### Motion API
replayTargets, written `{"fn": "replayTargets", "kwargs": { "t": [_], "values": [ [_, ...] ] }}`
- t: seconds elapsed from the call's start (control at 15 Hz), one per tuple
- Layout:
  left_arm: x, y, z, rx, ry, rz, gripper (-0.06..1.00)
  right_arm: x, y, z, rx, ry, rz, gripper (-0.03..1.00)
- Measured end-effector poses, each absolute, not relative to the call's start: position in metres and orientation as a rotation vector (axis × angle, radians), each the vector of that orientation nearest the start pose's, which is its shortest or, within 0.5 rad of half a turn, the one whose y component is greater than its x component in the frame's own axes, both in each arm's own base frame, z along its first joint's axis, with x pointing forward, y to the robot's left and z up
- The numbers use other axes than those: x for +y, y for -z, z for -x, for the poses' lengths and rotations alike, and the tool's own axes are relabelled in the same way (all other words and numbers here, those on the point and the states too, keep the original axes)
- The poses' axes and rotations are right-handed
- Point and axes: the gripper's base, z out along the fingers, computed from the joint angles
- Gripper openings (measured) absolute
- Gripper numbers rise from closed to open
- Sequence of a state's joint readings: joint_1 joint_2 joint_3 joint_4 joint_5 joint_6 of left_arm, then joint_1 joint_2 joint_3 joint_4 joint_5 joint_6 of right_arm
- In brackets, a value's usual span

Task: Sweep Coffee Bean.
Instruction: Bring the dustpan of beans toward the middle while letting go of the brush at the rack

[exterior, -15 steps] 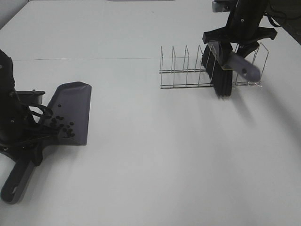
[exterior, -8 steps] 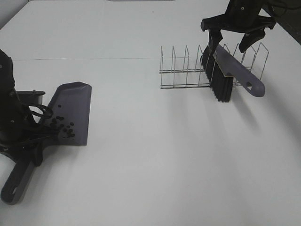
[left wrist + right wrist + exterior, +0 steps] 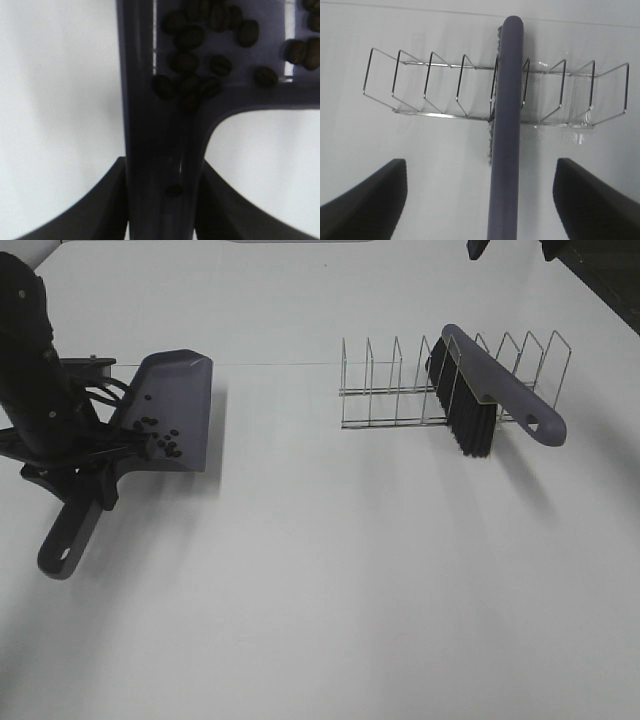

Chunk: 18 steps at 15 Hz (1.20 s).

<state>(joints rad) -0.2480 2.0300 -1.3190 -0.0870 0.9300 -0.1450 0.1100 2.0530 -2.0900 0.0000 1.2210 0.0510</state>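
Progress: the coffee beans (image 3: 158,435) all lie inside the dustpan (image 3: 180,405); no loose bean shows on the tabletop (image 3: 330,570). The sweeping looks finished.
What is left: probably only to carry the dustpan away and empty it or put it down. This is a judgement, the pictures do not say where it must go.
Brush: the brush (image 3: 495,385) rests in the wire rack (image 3: 400,390) near the far right corner of the tabletop, with bristles down and nothing holding it.
Left gripper: the left gripper (image 3: 162,200) is clenched on the dustpan handle (image 3: 70,535); its two dark fingers press on both sides of the handle in the left wrist view.
Right gripper: the right gripper (image 3: 480,200) is spread wide and empty above the brush, with a finger well apart from the brush handle on each side.
Place of the beans: they are gathered at the back of the pan, close to where the handle begins, near the left edge of the tabletop.
Direction of the dustpan: its long axis runs from the handle end, nearer the front left corner, to the open mouth, which points toward the far right.
Height: whether the pan is lifted or rests on the tabletop, the pictures do not show clearly.
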Motion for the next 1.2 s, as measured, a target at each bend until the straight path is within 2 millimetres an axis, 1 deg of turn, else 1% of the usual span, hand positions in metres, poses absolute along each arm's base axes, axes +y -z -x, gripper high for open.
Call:
{"fn": "replayTargets", "kwargs": {
  "t": [0.13, 0.27, 0.33, 0.53, 0.6, 0.73, 0.8, 1.0, 1.07, 1.13, 1.2],
  "values": [
    [-0.103, -0.133, -0.379, 3.146, 0.112, -0.09, 0.33, 0.047, -0.327, -0.425, 2.707, -0.048, 0.08, 0.76],
    [-0.106, -0.121, -0.389, 3.165, 0.12, -0.099, 0.33, 0.044, -0.326, -0.399, 2.676, -0.051, 0.079, 0.76],
    [-0.107, -0.115, -0.39, 3.177, 0.124, -0.093, 0.33, 0.043, -0.319, -0.386, 2.672, -0.051, 0.079, 0.76],
    [-0.11, -0.098, -0.39, 3.219, 0.162, -0.055, 0.33, 0.039, -0.307, -0.354, 2.641, -0.054, 0.078, 0.76],
    [-0.11, -0.097, -0.391, 3.216, 0.17, -0.054, 0.33, 0.038, -0.301, -0.347, 2.653, -0.053, 0.078, 0.76],
    [-0.111, -0.096, -0.392, 3.207, 0.178, -0.048, 0.33, 0.038, -0.291, -0.339, 2.681, -0.057, 0.076, 0.76],
    [-0.111, -0.096, -0.393, 3.204, 0.18, -0.047, 0.33, 0.038, -0.286, -0.337, 2.696, -0.055, 0.077, 0.76],
    [-0.112, -0.097, -0.395, 3.183, 0.186, -0.043, 0.33, 0.038, -0.285, -0.337, 2.696, -0.066, 0.071, 0.76],
    [-0.112, -0.097, -0.395, 3.183, 0.189, -0.041, 0.39, 0.038, -0.285, -0.337, 2.695, -0.067, 0.071, 0.76],
    [-0.112, -0.1, -0.395, 3.172, 0.198, -0.059, 0.7, 0.038, -0.285, -0.337, 2.693, -0.071, 0.069, 0.76],
    [-0.112, -0.103, -0.396, 3.159, 0.2, -0.079, 0.82, 0.038, -0.285, -0.337, 2.693, -0.072, 0.068, 0.76]
  ]
}}
